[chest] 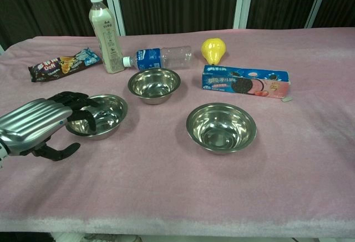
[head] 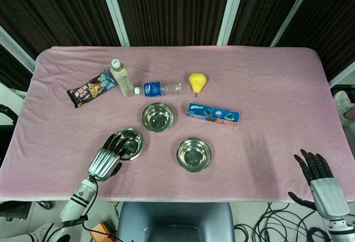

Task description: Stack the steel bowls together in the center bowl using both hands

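Three shiny round steel bowls (chest: 155, 84) (chest: 221, 126) (chest: 99, 115) sit mid-frame on the fuzzy pink tablecloth (head: 266, 86) (dark slatted panels behind). Left hand (chest: 41, 122) has fingers hooked over the left bowl's rim, gripping nothing; right hand (head: 319, 178), lower right, is spread and empty.

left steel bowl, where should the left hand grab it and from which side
Probably the near-left rim of the left steel bowl, coming from the robot's side. It sits upright and open, so its thin lip is the only pinchable edge, and the left hand already has fingers over that rim.
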Controlling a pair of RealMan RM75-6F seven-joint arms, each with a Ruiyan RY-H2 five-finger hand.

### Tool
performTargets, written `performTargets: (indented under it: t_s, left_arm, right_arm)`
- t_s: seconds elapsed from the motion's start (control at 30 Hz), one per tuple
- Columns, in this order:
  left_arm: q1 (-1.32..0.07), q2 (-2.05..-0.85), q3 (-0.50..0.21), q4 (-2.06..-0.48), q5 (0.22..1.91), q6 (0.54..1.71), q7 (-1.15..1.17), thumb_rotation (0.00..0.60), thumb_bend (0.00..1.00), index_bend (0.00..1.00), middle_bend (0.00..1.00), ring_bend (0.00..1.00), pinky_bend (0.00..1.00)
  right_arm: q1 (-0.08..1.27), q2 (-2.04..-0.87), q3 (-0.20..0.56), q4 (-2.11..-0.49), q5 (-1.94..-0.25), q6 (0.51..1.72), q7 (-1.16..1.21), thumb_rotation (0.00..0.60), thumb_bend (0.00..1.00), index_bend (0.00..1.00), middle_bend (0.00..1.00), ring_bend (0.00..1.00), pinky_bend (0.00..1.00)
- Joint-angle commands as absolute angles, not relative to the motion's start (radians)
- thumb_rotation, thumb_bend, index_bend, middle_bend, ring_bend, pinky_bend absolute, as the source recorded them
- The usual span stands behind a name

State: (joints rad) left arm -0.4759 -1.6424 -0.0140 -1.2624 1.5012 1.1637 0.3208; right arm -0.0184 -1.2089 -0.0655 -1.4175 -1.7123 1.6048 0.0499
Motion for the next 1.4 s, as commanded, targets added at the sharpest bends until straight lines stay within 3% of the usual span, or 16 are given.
performTargets:
  t_s: [0.03,0.27,0.6,0.73,0.8,0.87,1.03,1.4]
  left_arm:
    - [-0.485,-1.663,-0.019,-1.227,1.508,1.162,0.283,0.600,0.46,0.51,0.15,0.02,0.05]
    - [-0.495,-1.702,-0.024,-1.151,1.549,1.205,0.193,0.600,0.46,0.63,0.22,0.05,0.05]
    - [-0.497,-1.708,-0.052,-1.115,1.595,1.309,0.121,0.600,0.40,0.65,0.25,0.06,0.05]
    - [-0.514,-1.677,-0.098,-1.144,1.583,1.332,0.072,0.600,0.39,0.64,0.28,0.07,0.05]
    - [-0.538,-1.668,-0.132,-1.158,1.569,1.320,0.047,0.600,0.39,0.64,0.28,0.07,0.05]
    - [-0.608,-1.694,-0.215,-1.150,1.526,1.274,0.035,0.600,0.39,0.64,0.28,0.07,0.05]
    - [-0.704,-1.793,-0.301,-1.061,1.432,1.188,0.088,0.600,0.39,0.64,0.28,0.08,0.06]
    - [-0.803,-1.967,-0.301,-0.858,1.356,1.092,0.171,0.600,0.38,0.61,0.27,0.07,0.06]
  right_arm:
    - [-0.021,-1.206,-0.065,-1.417,-1.713,1.612,0.056,0.600,0.26,0.00,0.00,0.00,0.00]
    - [-0.024,-1.201,-0.065,-1.416,-1.711,1.616,0.066,0.600,0.26,0.00,0.00,0.00,0.00]
    - [-0.026,-1.190,-0.066,-1.424,-1.707,1.616,0.091,0.600,0.26,0.00,0.00,0.00,0.00]
    - [-0.035,-1.182,-0.062,-1.422,-1.713,1.648,0.113,0.600,0.26,0.00,0.00,0.00,0.00]
    - [-0.042,-1.178,-0.058,-1.417,-1.713,1.668,0.128,0.600,0.26,0.00,0.00,0.00,0.00]
    - [-0.052,-1.165,-0.056,-1.414,-1.709,1.690,0.167,0.600,0.26,0.00,0.00,0.00,0.00]
    - [-0.064,-1.148,-0.054,-1.399,-1.705,1.715,0.225,0.600,0.26,0.00,0.00,0.00,0.00]
    - [-0.078,-1.130,-0.045,-1.383,-1.689,1.733,0.286,0.600,0.26,0.00,0.00,0.00,0.00]
